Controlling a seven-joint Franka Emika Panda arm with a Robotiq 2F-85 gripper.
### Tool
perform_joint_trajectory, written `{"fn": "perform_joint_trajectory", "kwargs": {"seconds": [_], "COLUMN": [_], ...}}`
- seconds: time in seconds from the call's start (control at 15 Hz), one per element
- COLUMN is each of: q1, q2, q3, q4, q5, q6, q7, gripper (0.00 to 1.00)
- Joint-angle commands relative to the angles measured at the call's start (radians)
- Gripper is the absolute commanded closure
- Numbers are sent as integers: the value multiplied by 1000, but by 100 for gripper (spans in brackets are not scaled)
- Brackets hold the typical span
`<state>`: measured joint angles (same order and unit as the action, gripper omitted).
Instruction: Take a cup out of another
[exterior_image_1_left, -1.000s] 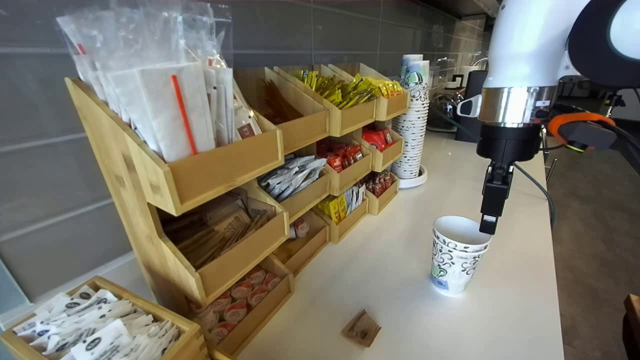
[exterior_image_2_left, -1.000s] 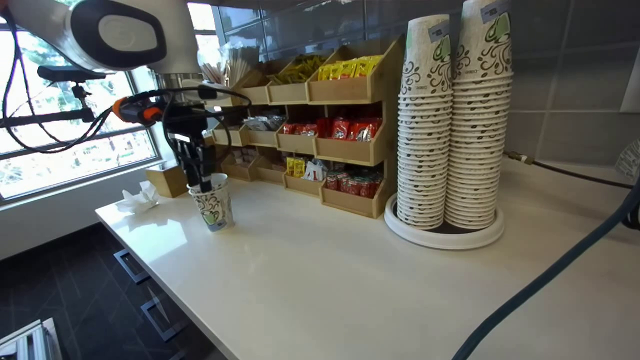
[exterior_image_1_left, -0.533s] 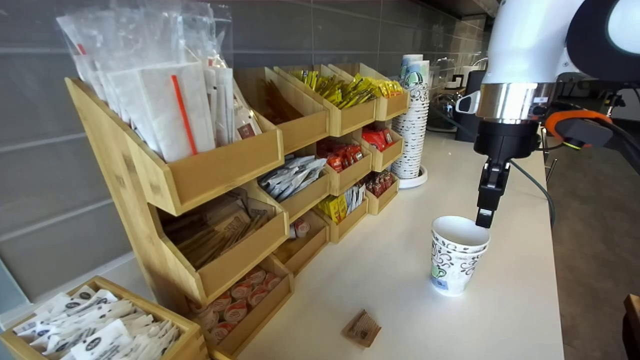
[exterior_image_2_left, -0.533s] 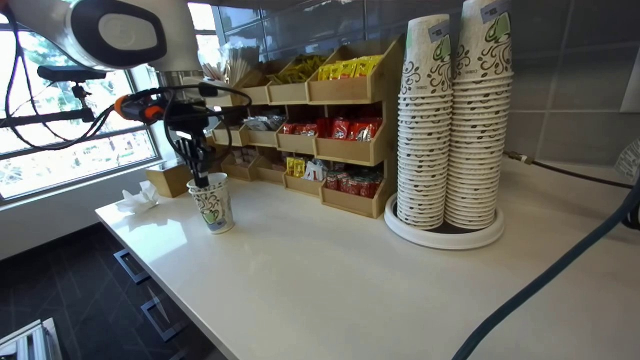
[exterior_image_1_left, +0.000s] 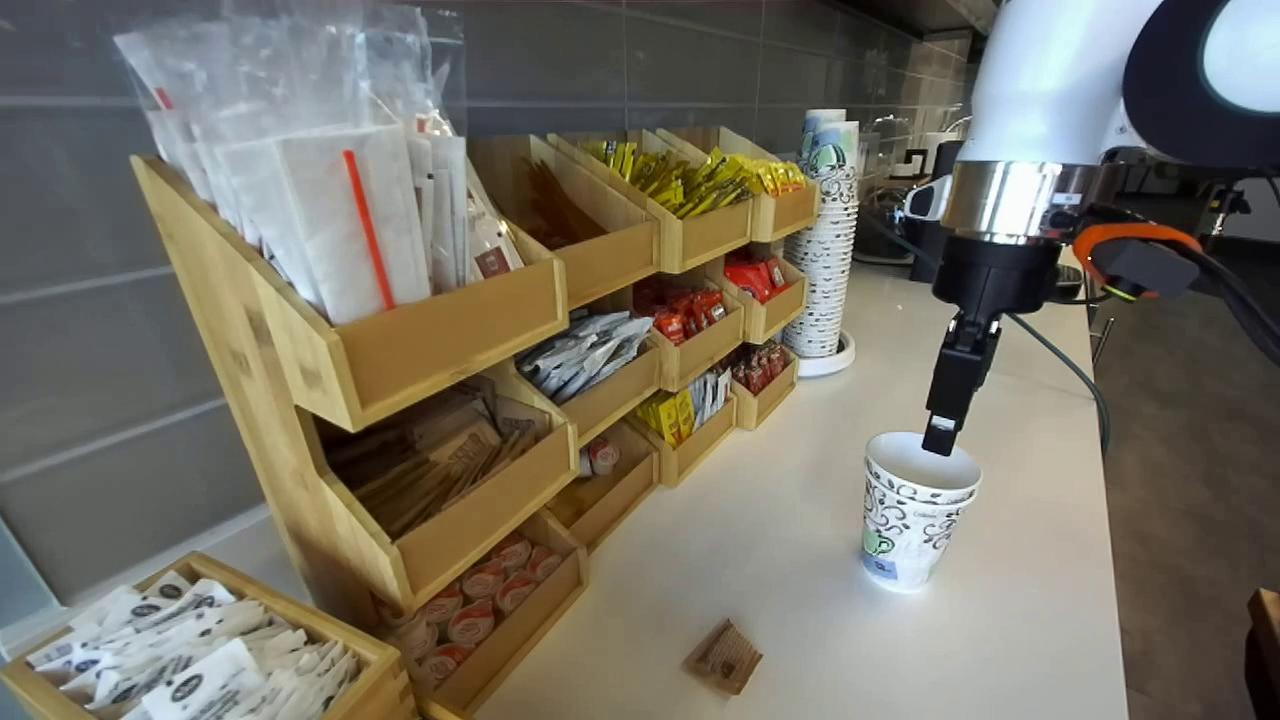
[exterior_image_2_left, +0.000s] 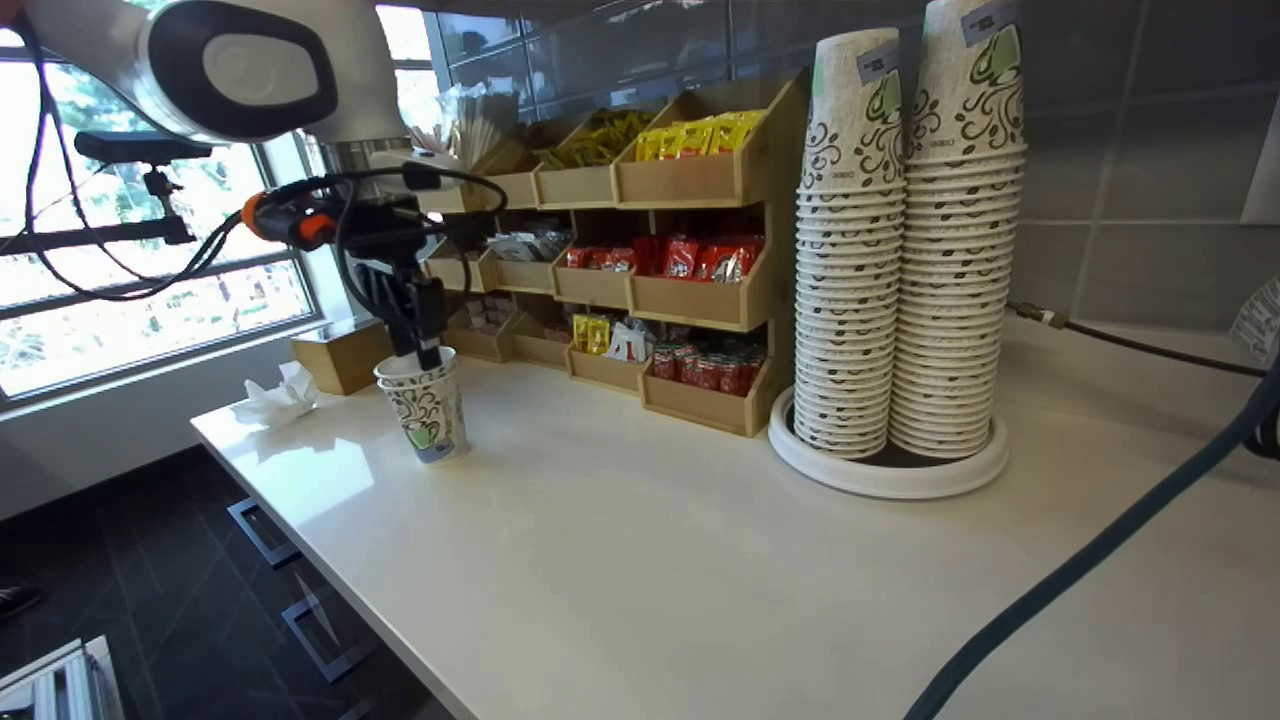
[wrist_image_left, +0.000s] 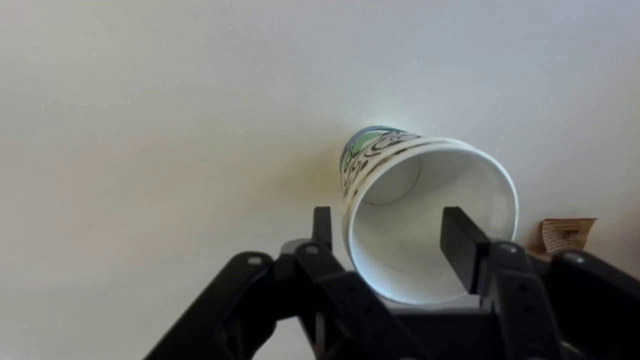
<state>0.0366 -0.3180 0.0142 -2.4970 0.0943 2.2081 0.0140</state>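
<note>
Two white paper cups with a dark swirl print stand nested and upright on the white counter. The inner cup (exterior_image_1_left: 915, 488) shows as a second rim just above the outer cup (exterior_image_1_left: 908, 545); the pair also shows in an exterior view (exterior_image_2_left: 425, 415). In the wrist view the inner cup (wrist_image_left: 400, 260) faces me with its opening, and the outer cup's printed wall (wrist_image_left: 367, 155) shows behind. My gripper (wrist_image_left: 385, 225) is open and empty. One finger is outside the rim at left, the other over the opening. In both exterior views the gripper (exterior_image_1_left: 940, 436) (exterior_image_2_left: 430, 358) points down at the rim; whether it touches is unclear.
A wooden rack (exterior_image_1_left: 450, 340) of condiments stands along the wall. Tall cup stacks (exterior_image_2_left: 900, 300) stand on a round white tray (exterior_image_2_left: 890, 482). A brown packet (exterior_image_1_left: 725, 658) lies near the cups. A crumpled napkin (exterior_image_2_left: 278, 398) lies near the counter edge. A cable (exterior_image_2_left: 1100, 550) crosses the counter.
My gripper has moved from the cups' side rim across toward the rack, so it is over the opening now. It rose slightly on the way. The cups stand almost where they were.
</note>
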Motion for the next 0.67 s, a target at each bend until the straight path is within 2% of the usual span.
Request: {"fn": "perform_joint_trajectory", "kwargs": {"seconds": [0.0,0.07,0.13,0.2,0.27,0.6], "q1": [3,4,6,6,6,2], "q2": [39,45,50,53,54,46], "q3": [6,7,8,9,11,22], "q4": [18,18,18,17,17,15], "q5": [25,26,27,25,22,5], "q6": [28,34,41,47,53,70], "q7": [31,33,36,40,45,68], "gripper": [8,20,36,44,45,81]}}
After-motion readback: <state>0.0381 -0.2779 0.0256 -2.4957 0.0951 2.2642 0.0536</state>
